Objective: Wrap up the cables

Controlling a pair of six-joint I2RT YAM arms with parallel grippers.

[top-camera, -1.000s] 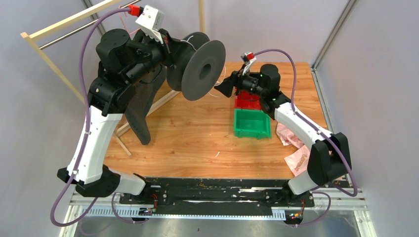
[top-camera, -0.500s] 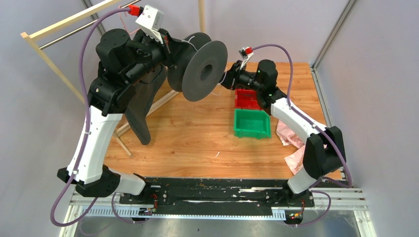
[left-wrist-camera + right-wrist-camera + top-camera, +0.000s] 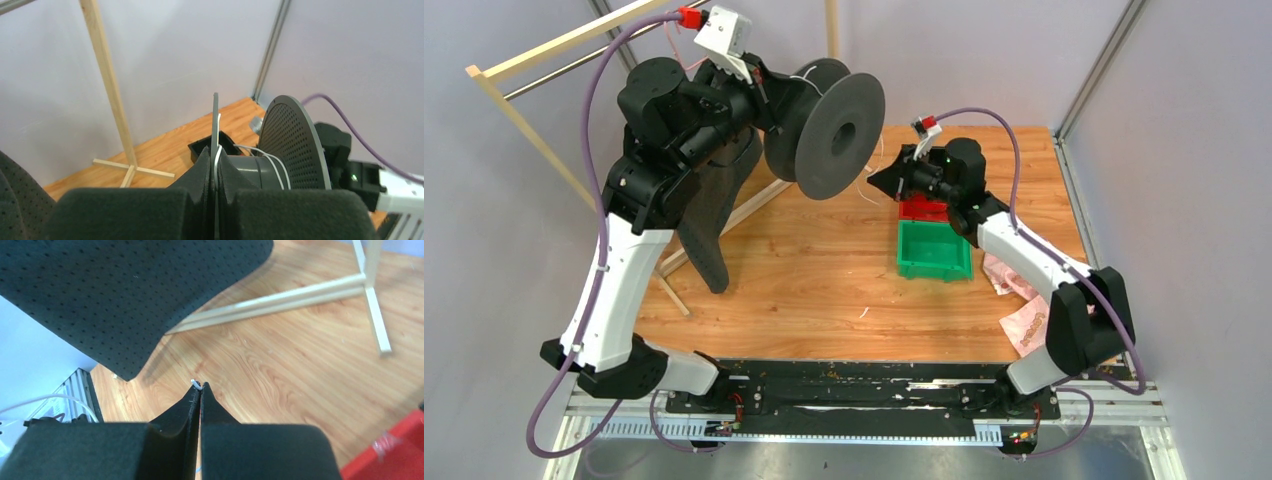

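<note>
— Start at the near end. What's in the boxes?

— Nearest, by the right arm's base, two pink bags (image 3: 1027,322) lie on the table (image 3: 804,270), not in anything. Past them is the green bin (image 3: 934,250), and all I see inside it is its own green floor. The red bin (image 3: 921,209) touches its far wall. From above the right arm covers most of it, so I cannot tell its contents there.

— And the claws?

— The right gripper (image 3: 874,179) hangs just beyond the red bin, fingers pressed together on the tip of the cable (image 3: 196,385). Farther off and higher, the left gripper (image 3: 215,159) is clamped tight on the spool (image 3: 839,125), gripping the rim of its left disc and holding it off the table. A few turns of cable lie round the hub.

— What do the wrist cameras add?

— The right one shows the white tip poking out between the closed fingers, too fine for the top view. It also shows a corner of the red bin with something small and clear in it, too blurred to name. The left one shows the turns on the hub plainly, and a black tray (image 3: 225,141) on the far table that the top view does not show; its inside is hidden. Only the top view shows the green bin. A wooden post (image 3: 108,75) stands farthest back.
</note>
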